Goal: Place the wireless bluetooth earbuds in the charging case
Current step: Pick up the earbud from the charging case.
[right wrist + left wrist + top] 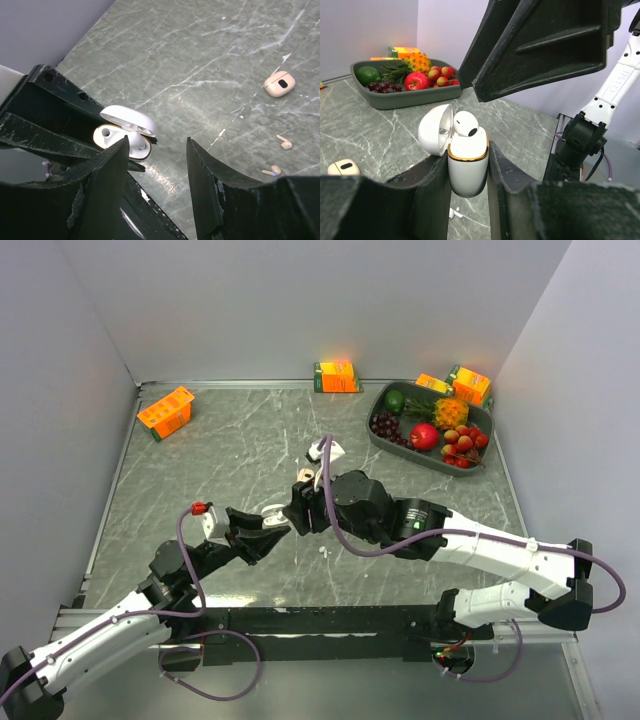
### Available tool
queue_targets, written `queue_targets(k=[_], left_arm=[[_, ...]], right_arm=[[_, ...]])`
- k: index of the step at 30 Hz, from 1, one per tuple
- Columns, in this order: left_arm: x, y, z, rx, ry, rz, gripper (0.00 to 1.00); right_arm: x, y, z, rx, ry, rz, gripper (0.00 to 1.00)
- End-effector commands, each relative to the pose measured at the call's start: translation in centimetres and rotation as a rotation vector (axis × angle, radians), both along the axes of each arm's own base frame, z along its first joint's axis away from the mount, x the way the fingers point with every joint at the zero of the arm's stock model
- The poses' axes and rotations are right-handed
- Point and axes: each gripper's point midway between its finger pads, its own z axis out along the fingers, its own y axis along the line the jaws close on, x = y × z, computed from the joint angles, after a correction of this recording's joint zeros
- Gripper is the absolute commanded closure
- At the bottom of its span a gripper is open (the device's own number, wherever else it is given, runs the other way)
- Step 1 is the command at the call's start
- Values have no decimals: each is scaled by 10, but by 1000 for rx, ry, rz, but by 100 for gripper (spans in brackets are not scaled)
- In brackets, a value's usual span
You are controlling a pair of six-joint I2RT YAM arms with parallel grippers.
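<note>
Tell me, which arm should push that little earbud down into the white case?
Probably the right. The left gripper is shut on the white case, holding it up and open, so it is busy. The right gripper is open, empty and close above the earbud poking out.

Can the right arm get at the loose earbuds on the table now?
Likely yes: the right gripper is open and empty, and the earbuds lie on bare table, nothing covering them.
</note>
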Motion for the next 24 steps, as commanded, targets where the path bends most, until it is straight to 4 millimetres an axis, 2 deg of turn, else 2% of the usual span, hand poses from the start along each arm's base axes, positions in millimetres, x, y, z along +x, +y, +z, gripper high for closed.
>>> queue_targets(k=[1,5,15,24], left_arm=[[-6,3,34,-72,-67,-12,99],[-6,4,34,-71,-67,-8,99],[-7,5,35,-77,-72,-5,99],[-7,6,35,-80,-74,-4,99]], right_arm=[[-6,10,24,36,-17,25,42],[-10,16,27,34,-15,45,42],[-14,23,15,-8,21,56,42],[-16,28,10,-25,32,72,47]])
